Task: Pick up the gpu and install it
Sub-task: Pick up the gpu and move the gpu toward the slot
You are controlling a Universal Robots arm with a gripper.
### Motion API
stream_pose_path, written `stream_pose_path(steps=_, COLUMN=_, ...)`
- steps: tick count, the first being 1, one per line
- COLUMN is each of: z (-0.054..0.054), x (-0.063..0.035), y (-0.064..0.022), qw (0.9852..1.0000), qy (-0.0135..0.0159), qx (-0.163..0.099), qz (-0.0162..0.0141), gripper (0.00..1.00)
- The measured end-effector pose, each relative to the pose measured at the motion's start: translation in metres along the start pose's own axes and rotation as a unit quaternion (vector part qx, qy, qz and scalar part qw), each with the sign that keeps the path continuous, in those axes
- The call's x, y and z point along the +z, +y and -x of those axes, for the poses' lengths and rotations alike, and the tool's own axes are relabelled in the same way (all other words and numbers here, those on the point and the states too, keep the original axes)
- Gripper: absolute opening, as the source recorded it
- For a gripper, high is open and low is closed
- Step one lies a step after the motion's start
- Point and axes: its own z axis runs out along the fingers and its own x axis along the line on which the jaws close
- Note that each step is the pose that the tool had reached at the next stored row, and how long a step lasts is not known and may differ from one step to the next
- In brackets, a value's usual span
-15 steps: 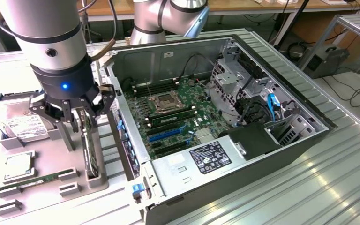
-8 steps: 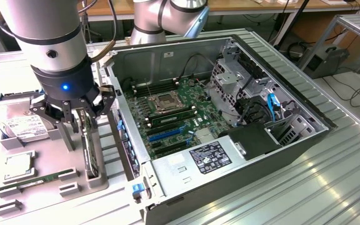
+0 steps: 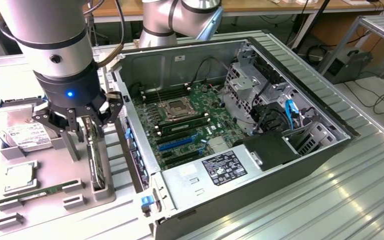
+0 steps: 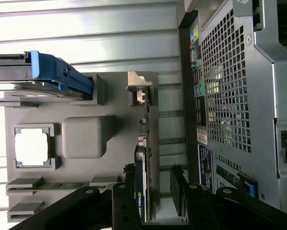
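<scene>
The gpu (image 3: 98,167) stands on edge in a slot of the grey parts tray (image 3: 52,200), on the exterior view's left beside the open computer case (image 3: 245,165). In the wrist view the gpu (image 4: 144,158) is a thin green-edged card with its silver bracket at the far end. My gripper (image 3: 85,142) hangs right over it, open. Its black fingers (image 4: 126,196) straddle the card's near end, one on each side, and the card lies closer to one of them. Nothing is gripped by the gripper (image 4: 153,196).
The tray also holds a hard drive (image 3: 22,132) in a blue caddy (image 4: 62,72), a CPU (image 3: 20,177) and a RAM stick (image 3: 38,194). The case lies open with its motherboard (image 3: 185,125) exposed. Its perforated rear wall (image 4: 239,96) runs close beside the tray.
</scene>
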Motion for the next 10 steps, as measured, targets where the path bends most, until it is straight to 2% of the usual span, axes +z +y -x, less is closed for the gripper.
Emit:
stream_pose_path(steps=8, z=0.0000, x=0.0018, y=-0.0001, qw=1.0000, qy=0.0000, qx=0.000, qz=0.0000, gripper=0.42)
stream_pose_path(steps=10, z=-0.0001, x=0.0059, y=-0.0002, qw=1.0000, qy=0.0000, qx=0.000, qz=0.0000, gripper=0.42)
